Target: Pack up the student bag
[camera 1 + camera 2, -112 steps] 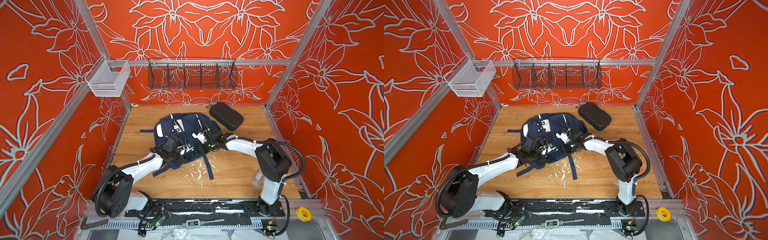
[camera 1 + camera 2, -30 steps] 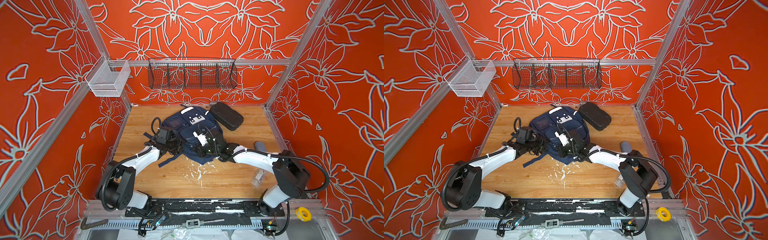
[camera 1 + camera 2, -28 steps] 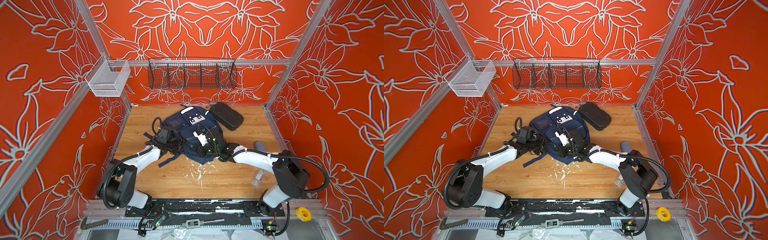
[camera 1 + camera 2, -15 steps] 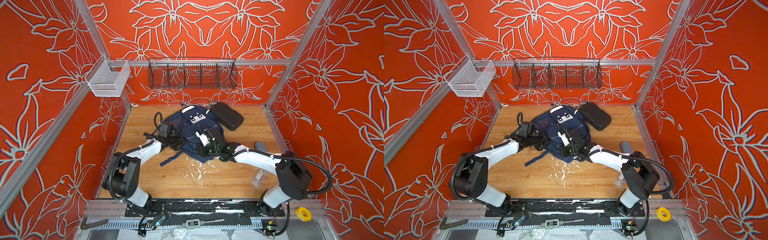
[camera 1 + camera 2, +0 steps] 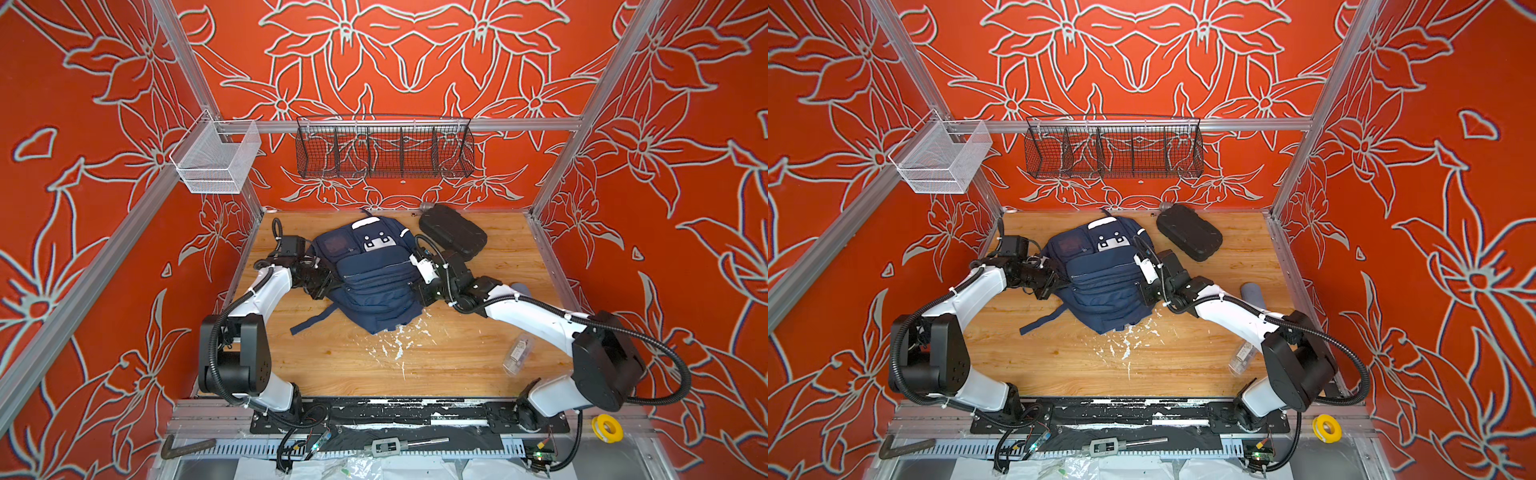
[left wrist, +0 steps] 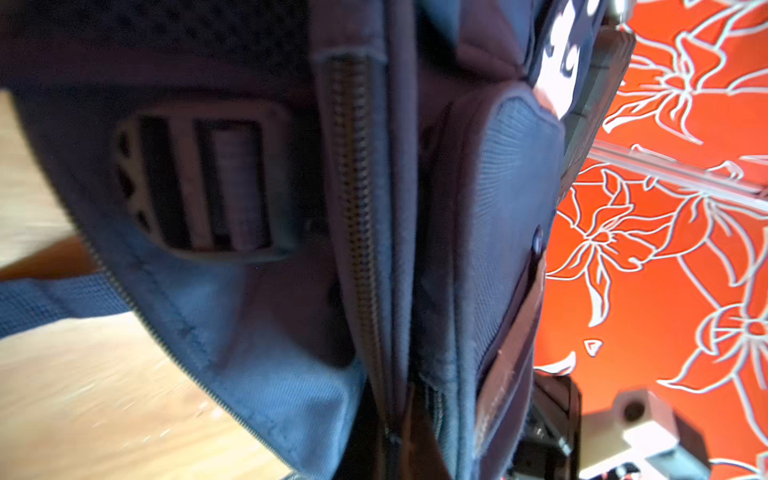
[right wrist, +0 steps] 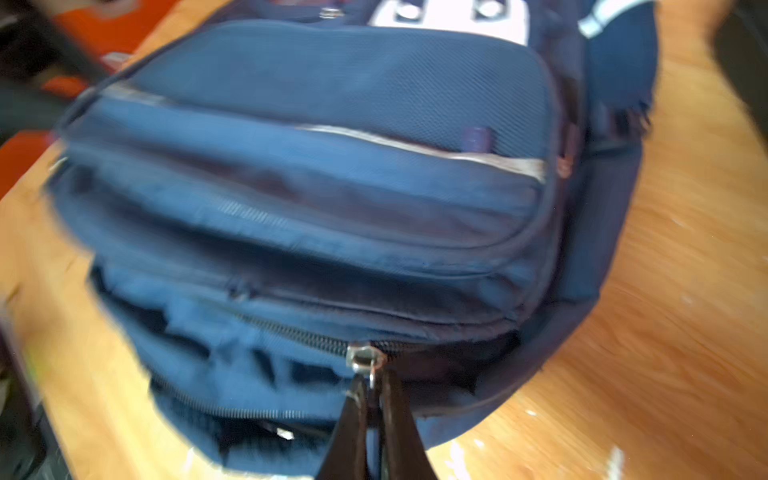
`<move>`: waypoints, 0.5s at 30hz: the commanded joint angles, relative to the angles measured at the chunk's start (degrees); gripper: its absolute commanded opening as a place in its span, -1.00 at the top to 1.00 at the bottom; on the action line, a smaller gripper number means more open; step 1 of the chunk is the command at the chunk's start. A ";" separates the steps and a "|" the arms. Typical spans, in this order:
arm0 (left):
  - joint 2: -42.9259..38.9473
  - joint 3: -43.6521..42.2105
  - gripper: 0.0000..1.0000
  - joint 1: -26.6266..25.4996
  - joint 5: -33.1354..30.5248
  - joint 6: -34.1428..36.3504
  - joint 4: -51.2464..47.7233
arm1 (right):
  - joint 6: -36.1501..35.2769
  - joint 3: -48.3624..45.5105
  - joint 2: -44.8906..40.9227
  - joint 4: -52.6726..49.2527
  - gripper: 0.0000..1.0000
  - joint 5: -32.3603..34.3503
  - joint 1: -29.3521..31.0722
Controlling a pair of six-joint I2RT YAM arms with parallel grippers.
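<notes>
The student bag [image 5: 370, 282] [image 5: 1104, 282], navy with a white dotted patch, lies front up in the middle of the wooden table. My left gripper [image 5: 328, 286] [image 5: 1054, 286] is at its left side, shut on a fold of fabric beside a zipper [image 6: 357, 232]; the fingertips [image 6: 419, 444] are mostly buried in cloth. My right gripper [image 5: 417, 291] [image 5: 1144, 291] [image 7: 371, 386] is at the bag's right side, shut on the metal zipper pull [image 7: 365, 359] of a partly open compartment.
A black oval hard case [image 5: 453, 232] [image 5: 1190, 232] lies behind the bag on the right. A clear plastic item [image 5: 517, 355] and a grey cylinder [image 5: 519, 289] sit near the right arm. White flakes [image 5: 395, 340] dot the wood. Wire baskets [image 5: 384, 149] [image 5: 216, 160] hang on the walls.
The left gripper has moved to the left and closed on the fabric. The bag has shifted slightly to the left and toward the front. The right gripper stays shut on the zipper pull.
</notes>
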 commanded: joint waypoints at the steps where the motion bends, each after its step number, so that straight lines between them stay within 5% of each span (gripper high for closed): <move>1: 1.70 3.62 1.00 4.14 0.96 5.63 -3.87 | -5.15 -1.06 -3.91 3.37 1.00 -2.89 3.29; 8: 12.57 16.41 1.00 5.81 2.73 9.45 -7.05 | -2.82 5.00 2.15 5.02 1.00 -3.38 14.00; 12: 15.61 20.35 0.21 5.85 5.13 8.14 -5.39 | 1.73 8.01 7.91 9.05 1.00 -0.38 14.97; 15: 13.38 19.05 -0.10 5.84 7.17 5.92 -5.18 | 3.35 11.80 11.31 9.27 1.00 1.80 14.97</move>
